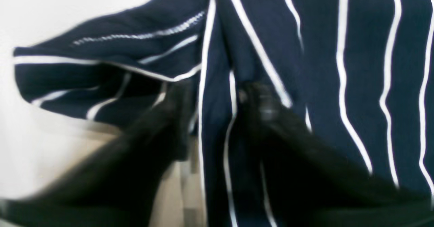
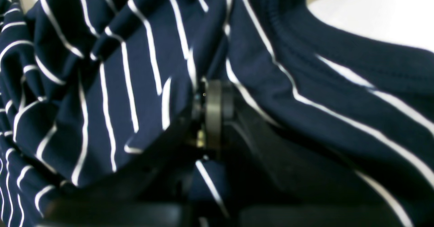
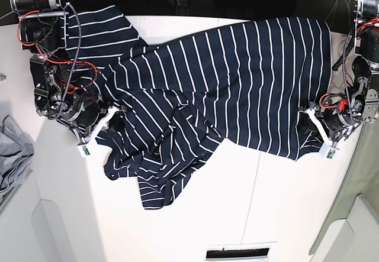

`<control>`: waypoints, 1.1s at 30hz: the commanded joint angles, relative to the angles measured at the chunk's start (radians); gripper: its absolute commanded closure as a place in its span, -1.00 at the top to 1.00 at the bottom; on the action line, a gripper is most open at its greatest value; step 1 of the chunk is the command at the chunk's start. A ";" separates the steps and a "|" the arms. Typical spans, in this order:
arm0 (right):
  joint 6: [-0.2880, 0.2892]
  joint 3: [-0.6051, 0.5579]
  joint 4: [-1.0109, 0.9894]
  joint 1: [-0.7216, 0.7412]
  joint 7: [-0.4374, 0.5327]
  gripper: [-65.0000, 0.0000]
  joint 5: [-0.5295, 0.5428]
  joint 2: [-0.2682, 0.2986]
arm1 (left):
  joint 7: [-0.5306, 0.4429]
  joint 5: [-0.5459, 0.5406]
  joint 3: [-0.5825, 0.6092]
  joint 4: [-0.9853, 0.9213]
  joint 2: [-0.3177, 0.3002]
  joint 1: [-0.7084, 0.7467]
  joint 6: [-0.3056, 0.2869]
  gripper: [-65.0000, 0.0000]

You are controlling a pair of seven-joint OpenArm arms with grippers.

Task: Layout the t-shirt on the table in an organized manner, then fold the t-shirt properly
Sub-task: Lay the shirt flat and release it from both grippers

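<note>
Both grippers sit at opposite edges of one dark navy t-shirt (image 3: 225,90) with thin white stripes, which lies spread but rumpled across one large white table (image 3: 195,214). In the base view the right gripper (image 3: 112,122) is at the scene's left side, its black fingers pressed together on a fold of the striped cloth near the ribbed neck; the right wrist view shows the fabric pinched tight between the two fingers (image 2: 213,115), with the collar band curving away to the right. The left gripper (image 3: 307,123) is at the scene's right side, at the shirt's edge. In the left wrist view its two black fingers (image 1: 268,111) stand partly apart with a fold of striped fabric running between them, but the picture is blurred and whether they clamp the cloth cannot be told. The shirt's body stretches from far right to the middle of the table fairly flat, while the left and near-left part is bunched in several folds, with a corner hanging toward the near edge. One sleeve lies at the far left beside the right arm's red and black cables (image 3: 56,67). One plain grey garment (image 3: 15,155) rests off the table at the far left of the scene.
</note>
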 commanded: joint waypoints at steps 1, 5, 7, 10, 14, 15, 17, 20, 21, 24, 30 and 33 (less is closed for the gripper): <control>-0.005 -0.004 0.000 0.002 -0.060 -1.00 -0.056 0.011 | -0.014 -0.008 -0.008 0.013 -0.029 -0.030 -0.003 -0.67; -0.008 -0.004 0.000 0.005 -0.060 -1.00 -0.100 0.038 | 0.051 -0.010 -0.008 0.023 -0.085 -0.034 -0.002 -1.00; -0.021 -0.004 0.000 0.005 -0.060 -1.00 -0.100 0.065 | 0.112 -0.026 -0.008 0.037 -0.127 -0.031 -0.003 -1.00; -0.043 -0.004 0.000 0.005 -0.060 -1.00 -0.095 0.108 | 0.215 -0.164 -0.008 0.068 -0.189 -0.028 -0.116 -1.00; -0.050 -0.004 0.000 -0.002 -0.070 -1.00 -0.052 0.151 | 0.409 -0.502 -0.008 0.116 -0.248 -0.013 -0.192 -1.00; -0.050 -0.004 0.000 -0.006 -0.082 -1.00 -0.045 0.160 | 0.459 -0.575 -0.008 0.134 -0.258 -0.004 -0.192 -1.00; -0.069 -0.004 0.000 -0.006 -0.113 -1.00 -0.042 0.172 | 0.553 -0.687 -0.008 0.152 -0.275 0.018 -0.192 -1.00; -0.107 -0.003 0.000 -0.003 -0.127 -1.00 -0.005 0.183 | 0.626 -0.777 -0.008 0.154 -0.279 0.042 -0.192 -1.00; -0.106 -0.002 0.004 -0.003 -0.126 -1.00 0.014 0.185 | 0.626 -0.798 -0.008 0.154 -0.279 0.054 -0.192 -1.00; -0.106 -0.001 0.050 -0.003 -0.124 -1.00 0.061 0.185 | 0.623 -0.850 -0.008 0.154 -0.279 0.069 -0.192 -0.85; -0.106 0.003 0.232 0.001 -0.089 -1.00 0.084 0.168 | 0.614 -0.855 -0.008 0.154 -0.279 0.065 -0.192 -0.18; -0.106 0.003 0.259 0.035 -0.081 -0.73 0.062 0.130 | 0.589 -0.852 -0.008 0.154 -0.279 0.046 -0.192 -0.18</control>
